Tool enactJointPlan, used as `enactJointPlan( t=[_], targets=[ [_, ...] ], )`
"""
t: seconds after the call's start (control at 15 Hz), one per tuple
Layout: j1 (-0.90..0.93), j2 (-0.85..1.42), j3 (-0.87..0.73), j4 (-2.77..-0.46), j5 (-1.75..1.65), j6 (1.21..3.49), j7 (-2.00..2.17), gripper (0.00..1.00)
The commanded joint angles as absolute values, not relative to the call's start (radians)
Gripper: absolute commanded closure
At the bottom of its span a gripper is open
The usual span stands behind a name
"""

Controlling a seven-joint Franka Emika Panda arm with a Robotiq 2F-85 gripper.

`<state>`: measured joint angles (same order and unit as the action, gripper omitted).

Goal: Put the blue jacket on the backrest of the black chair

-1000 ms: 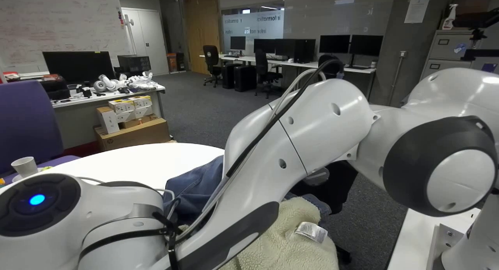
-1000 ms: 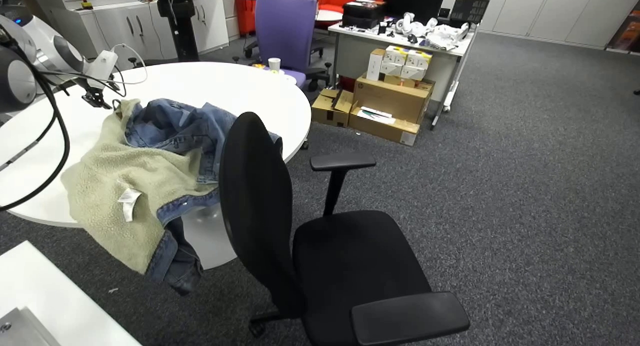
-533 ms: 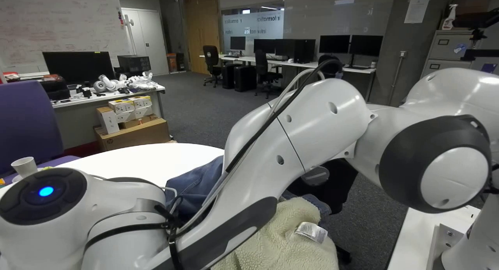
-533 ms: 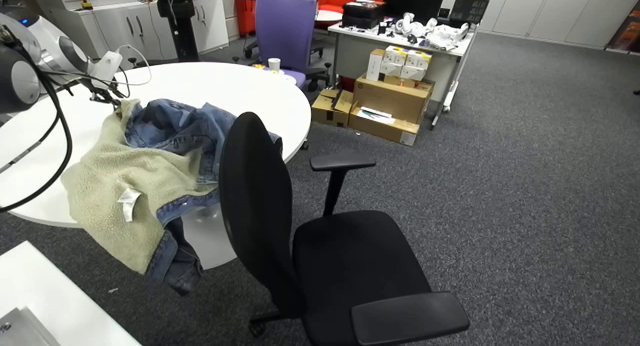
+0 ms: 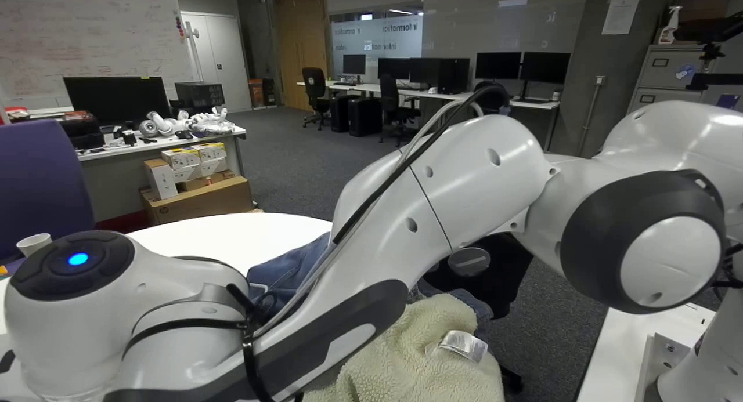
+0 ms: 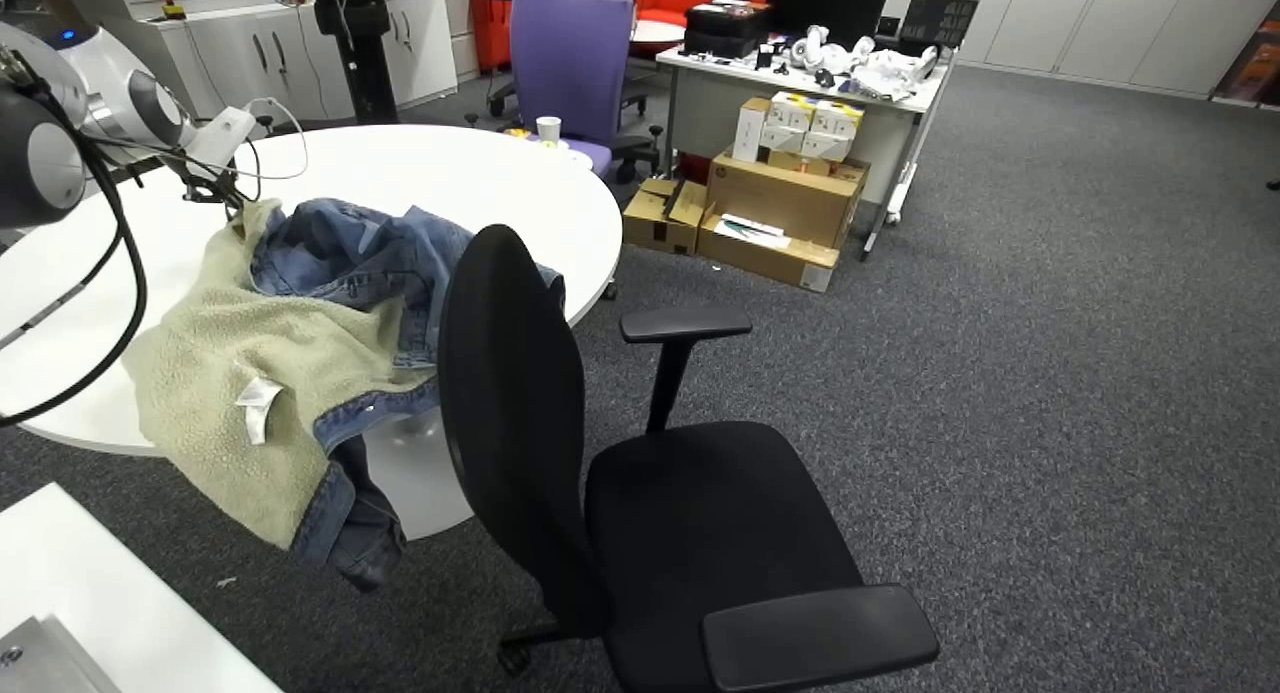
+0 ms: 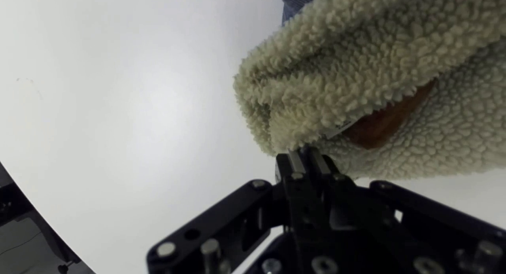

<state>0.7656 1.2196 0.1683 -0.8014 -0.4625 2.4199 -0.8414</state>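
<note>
The blue jacket [image 6: 280, 333] lies across the round table with its beige fleece lining turned up, and part of it hangs over the table edge. Its denim reaches up close to the backrest of the black chair [image 6: 510, 403]. At the jacket's far corner, my gripper [image 6: 234, 207] points down onto the fabric. In the wrist view the gripper [image 7: 307, 157] is shut, with a narrow dark bluish fold between its fingertips at the edge of the fleece [image 7: 340, 80]. The exact depth of the grip is hidden under the fleece. In an exterior view the arm covers much of the jacket [image 5: 406, 355].
The white round table [image 6: 500, 193] supports the jacket. Behind it stands a purple chair [image 6: 570, 63] with a white cup [image 6: 548, 129]. The black chair's armrests [image 6: 685, 322] stick out on both sides. Cables [image 6: 130, 303] hang from the arm. A white bench [image 6: 110, 603] is at the near corner.
My gripper has moved a little toward the jacket's corner and reached the fabric, and its jaws have closed there. The jacket and the chair look unmoved.
</note>
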Motion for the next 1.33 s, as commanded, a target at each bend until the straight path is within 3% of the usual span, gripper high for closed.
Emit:
enactJointPlan(
  t=[0.0,0.67,1.27],
  targets=[
    [0.75,1.192,0.212,-0.777,-0.391,2.265,-0.881,0.98],
    [0.698,1.003,0.25,-0.806,-0.327,1.976,-0.864,0.98],
    [0.607,0.799,0.322,-1.051,-0.241,2.079,-0.818,0.98]
  ],
)
